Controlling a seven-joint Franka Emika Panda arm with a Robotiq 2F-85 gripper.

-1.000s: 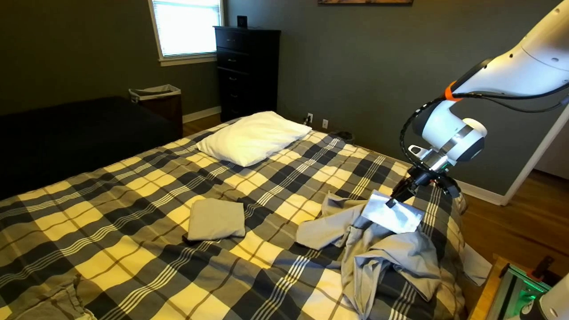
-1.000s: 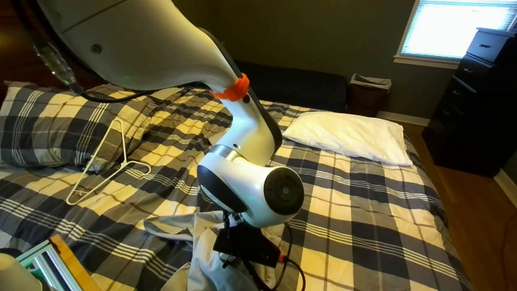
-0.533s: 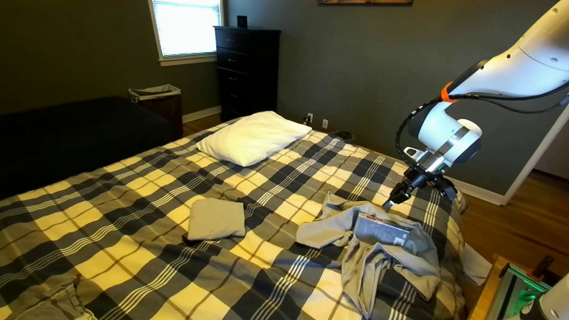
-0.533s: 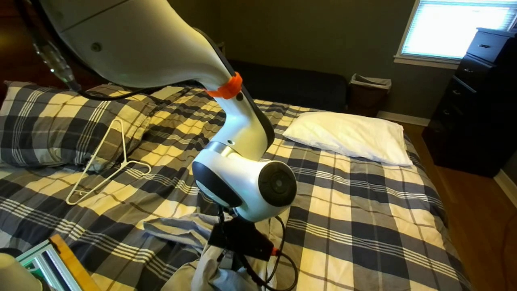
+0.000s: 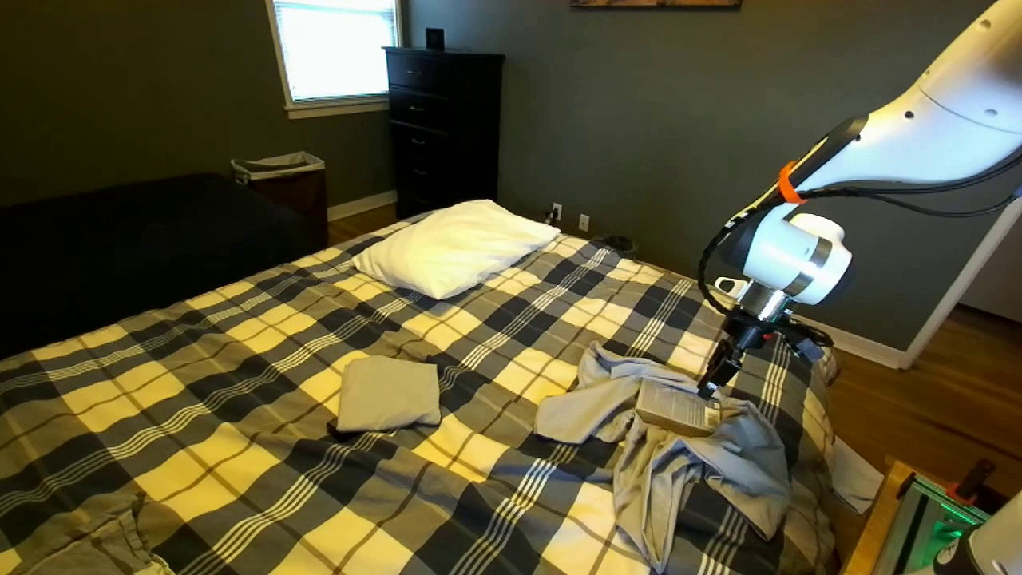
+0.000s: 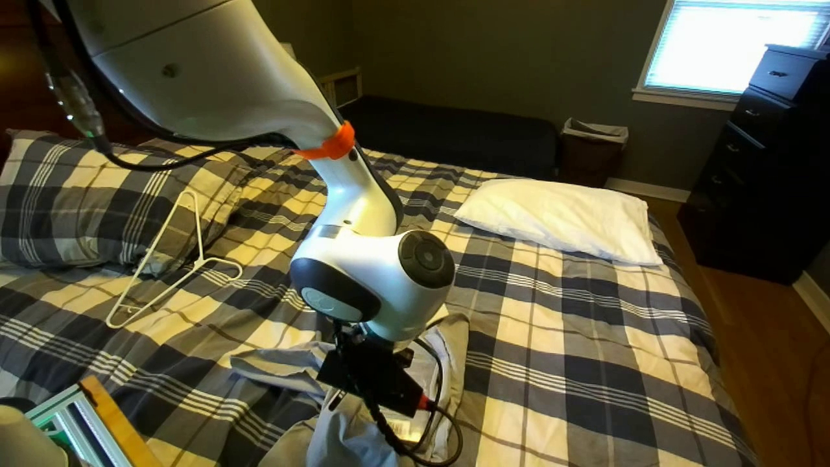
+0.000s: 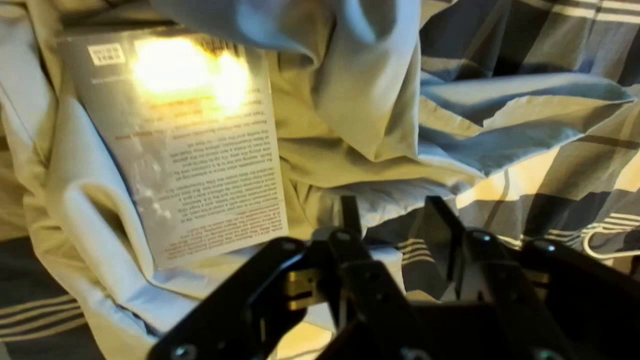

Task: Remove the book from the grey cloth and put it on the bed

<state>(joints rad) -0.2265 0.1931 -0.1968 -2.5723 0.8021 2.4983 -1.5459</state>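
The book (image 5: pixel 679 407) lies back cover up on the crumpled grey cloth (image 5: pixel 742 479), which is spread over the plaid bed (image 5: pixel 271 471). In the wrist view the book (image 7: pixel 200 165) is at the left, with glare on its cover and cloth folds around it. My gripper (image 7: pixel 392 202) is open, with nothing between its fingers, to the right of the book in that view. In an exterior view the gripper (image 5: pixel 707 390) hangs just above the book's far edge. In an exterior view the arm and gripper hide most of the book (image 6: pixel 403 428).
A folded grey cloth (image 5: pixel 389 393) and a white pillow (image 5: pixel 459 247) lie on the bed. A white hanger (image 6: pixel 188 272) and a plaid pillow (image 6: pixel 110 201) are at the bed's other end. A wood-edged metal frame (image 6: pixel 117 421) stands at the near edge.
A second ago the book was raised and tilted at the fingers. It has come away from them and lies on the cloth. The arm has shifted left in both exterior views.
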